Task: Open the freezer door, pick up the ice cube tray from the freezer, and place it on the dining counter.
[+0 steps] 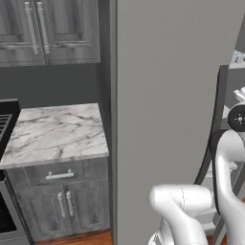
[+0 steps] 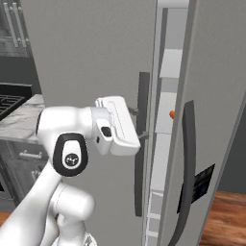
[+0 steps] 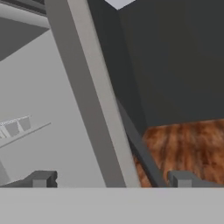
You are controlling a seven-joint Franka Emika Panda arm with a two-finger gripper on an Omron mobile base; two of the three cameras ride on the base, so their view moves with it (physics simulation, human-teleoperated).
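The freezer door (image 2: 91, 57) is the tall grey panel on the right, standing ajar with a strip of pale interior (image 2: 166, 115) showing beside it. Its long dark handle (image 2: 142, 144) runs down the door's left edge and also shows as the handle (image 1: 217, 124). My gripper (image 2: 138, 123) reaches in from the left at mid-handle height, open, one finger above and one below. From the hand, the gripper (image 3: 112, 178) has the door edge and the dark handle (image 3: 140, 148) between its spread tips. The ice cube tray (image 1: 238, 56) shows as light blue cells high inside. The dining counter is out of view.
The neighbouring grey door (image 2: 216, 96) with its own handle (image 2: 188, 158) stands close on the left. A narrow marble-topped cabinet (image 1: 57, 131) and a stove (image 1: 5, 124) sit left of the fridge. Wood floor (image 2: 226, 216) lies below.
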